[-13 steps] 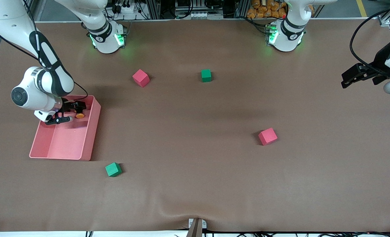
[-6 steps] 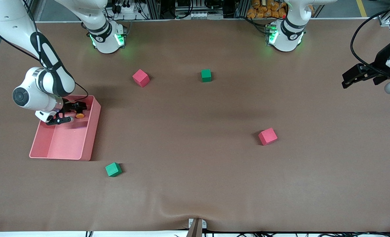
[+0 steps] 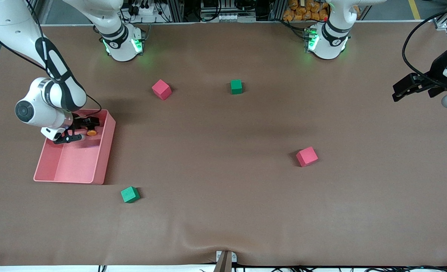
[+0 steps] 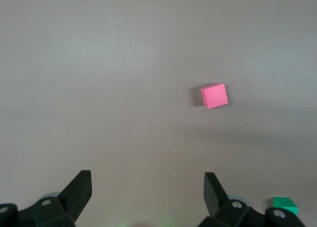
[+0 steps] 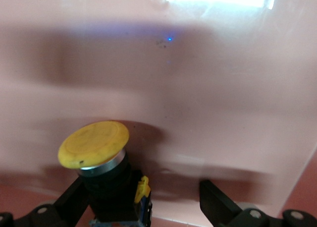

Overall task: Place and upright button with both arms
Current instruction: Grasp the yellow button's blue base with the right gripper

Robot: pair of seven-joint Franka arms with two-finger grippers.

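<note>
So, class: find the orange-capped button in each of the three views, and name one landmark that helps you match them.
Front view: the button lies in the pink tray, toward the right arm's end of the table, at the open right hand.
Left wrist view: not in it.
Right wrist view: the button is between that hand's fingers, against the tray.
Shared landmark: the pink tray, in the front and right wrist views.
</note>
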